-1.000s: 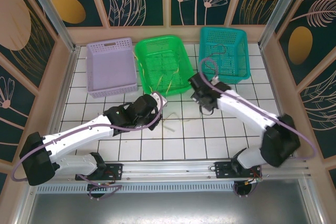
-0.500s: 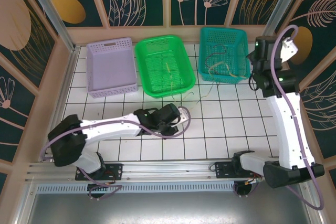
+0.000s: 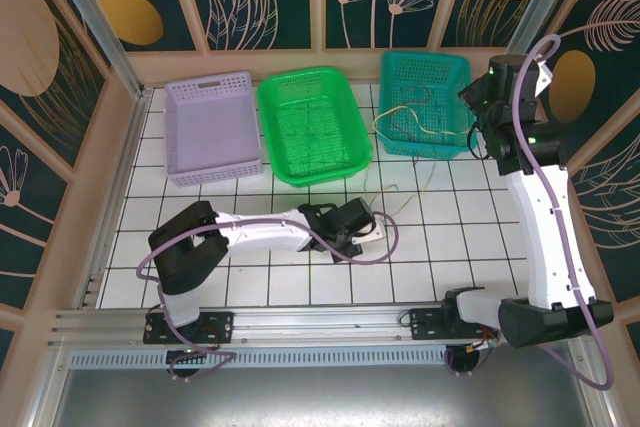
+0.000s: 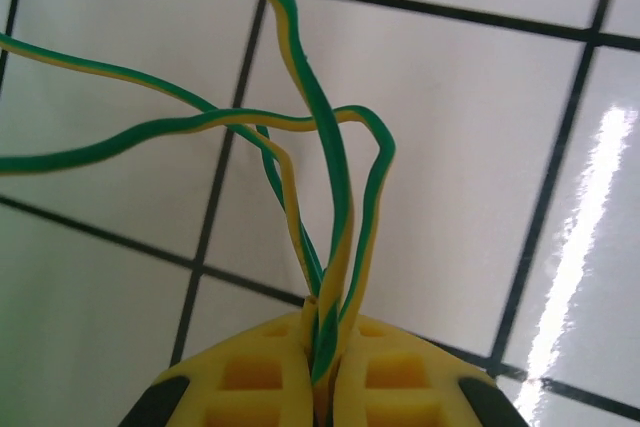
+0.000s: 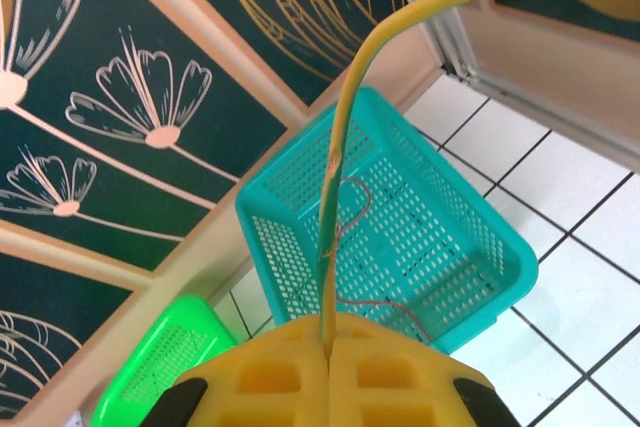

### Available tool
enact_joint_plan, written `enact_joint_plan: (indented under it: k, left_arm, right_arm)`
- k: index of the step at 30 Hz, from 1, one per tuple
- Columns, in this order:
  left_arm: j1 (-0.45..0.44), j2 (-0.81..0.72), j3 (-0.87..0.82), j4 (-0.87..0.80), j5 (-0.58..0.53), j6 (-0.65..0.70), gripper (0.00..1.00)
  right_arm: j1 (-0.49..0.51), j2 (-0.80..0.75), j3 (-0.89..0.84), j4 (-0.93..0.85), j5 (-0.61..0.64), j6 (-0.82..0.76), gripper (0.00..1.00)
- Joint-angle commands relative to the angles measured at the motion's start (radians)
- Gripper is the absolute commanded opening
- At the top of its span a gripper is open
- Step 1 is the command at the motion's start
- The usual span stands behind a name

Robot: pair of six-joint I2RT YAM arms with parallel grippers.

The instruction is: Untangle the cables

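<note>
My left gripper (image 4: 325, 332) is low over the white tiles, shut on a bunch of green-and-yellow cables (image 4: 335, 162) that loop away from its jaws. From above, the left gripper (image 3: 372, 230) lies mid-table. Thin cables (image 3: 400, 192) run from it up toward the teal basket (image 3: 425, 55). My right gripper (image 5: 328, 332) is raised and shut on one yellow-green cable (image 5: 340, 147) whose free end sticks up. From above, the right gripper (image 3: 473, 112) hangs at the teal basket's right front. A pale cable (image 3: 415, 112) is draped across that basket. A reddish-brown cable (image 5: 356, 184) lies inside it.
A purple basket (image 3: 210, 172), a green basket (image 3: 300, 77) and the teal basket stand in a row at the back. Walls and metal posts close in the sides. The left arm lies across the near tiles.
The left gripper slid right from the green basket's front to mid-table. The right arm rose and swung to the teal basket's right side, drawing the cables out of the green basket toward the teal one.
</note>
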Motion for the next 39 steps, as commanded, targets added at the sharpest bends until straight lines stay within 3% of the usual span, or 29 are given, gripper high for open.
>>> enact_joint_plan:
  k: [1, 10, 12, 14, 16, 19, 23, 29, 35, 39]
  left_arm:
    - [-0.021, 0.033, 0.012, 0.024, -0.016, 0.074, 0.00]
    - [-0.023, 0.053, 0.009, 0.035, -0.048, 0.117, 0.00]
    - [-0.023, 0.059, 0.015, 0.028, -0.076, 0.101, 0.12]
    - [-0.022, 0.056, 0.020, 0.019, -0.102, 0.074, 0.38]
    - [-0.022, 0.028, 0.004, 0.032, -0.138, 0.035, 0.55]
    - [-0.023, -0.042, -0.019, 0.062, -0.215, -0.034, 0.65]
    - [-0.023, -0.124, -0.017, 0.078, -0.265, -0.133, 0.67]
    - [-0.023, -0.288, -0.008, 0.093, -0.269, -0.328, 0.68]
    - [0.031, -0.418, 0.004, 0.141, -0.197, -0.680, 0.94]
    - [0.115, -0.385, 0.073, 0.143, -0.076, -0.936, 0.93]
  right_arm:
    - [-0.008, -0.004, -0.032, 0.045, -0.059, 0.019, 0.00]
    - [-0.009, -0.011, -0.075, 0.047, -0.082, 0.041, 0.00]
    - [-0.009, -0.011, -0.082, 0.051, -0.088, 0.043, 0.00]
    - [-0.009, -0.008, -0.082, 0.049, -0.088, 0.042, 0.00]
    - [-0.009, -0.004, -0.076, 0.046, -0.091, 0.041, 0.00]
    - [-0.009, 0.004, -0.062, 0.043, -0.102, 0.045, 0.00]
    - [-0.008, 0.012, -0.064, 0.053, -0.114, 0.052, 0.00]
    - [-0.009, 0.027, -0.059, 0.076, -0.146, 0.061, 0.00]
    - [-0.009, 0.047, -0.038, 0.080, -0.190, 0.072, 0.00]
    - [-0.008, 0.058, -0.035, 0.080, -0.225, 0.088, 0.00]
